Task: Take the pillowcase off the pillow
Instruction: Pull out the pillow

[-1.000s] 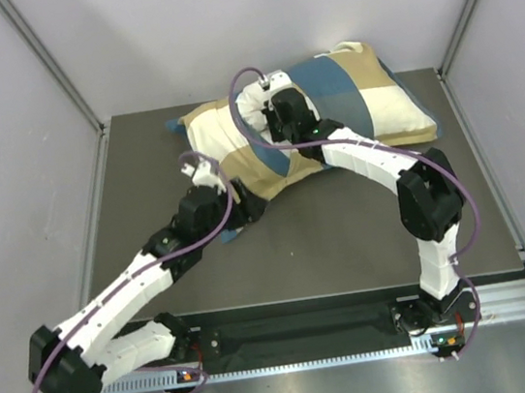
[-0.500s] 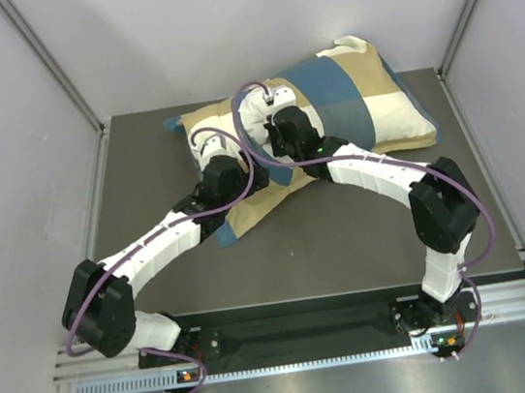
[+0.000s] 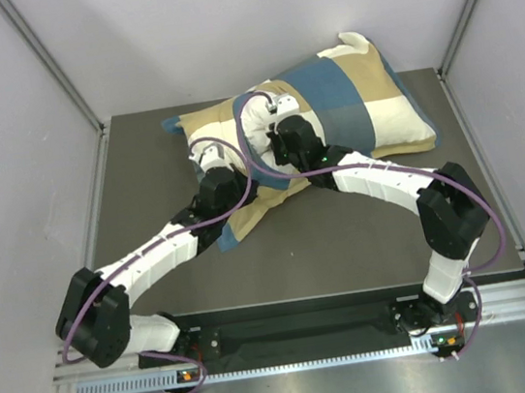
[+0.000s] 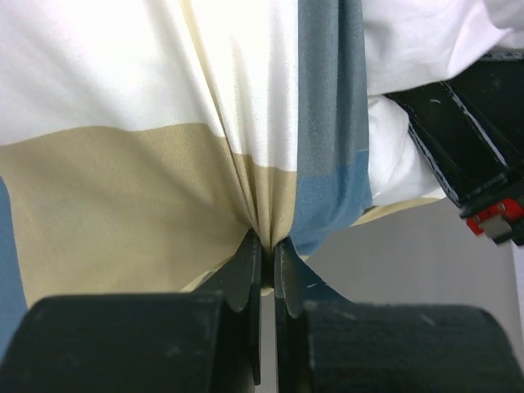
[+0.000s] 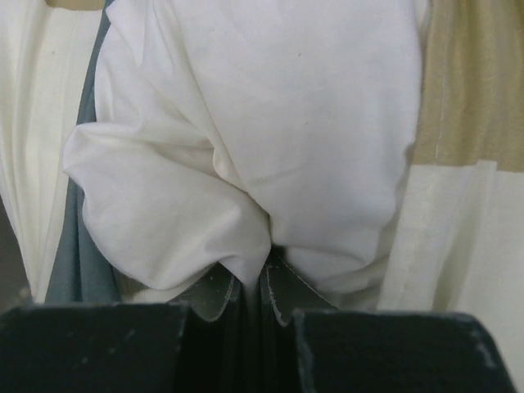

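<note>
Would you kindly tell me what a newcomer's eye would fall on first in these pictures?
The big blue, tan and cream checked pillowcase, bulging at the far side of the dark table, draws the eye first, with both arms reaching into its near end. Up close, the left claw is shut on a gathered fold of that fabric, while the right claw pinches a bunch of the plain white pillow exposed there.

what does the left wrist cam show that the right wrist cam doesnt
Left wrist only: the left gripper shut on a gathered fold of the soft fabric pillowcase, checked in blue, tan and cream. Right wrist only: the right gripper shut on a bunch of the plump plain white pillow. Both: pillowcase and pillow fabric side by side, close to the lens.
</note>
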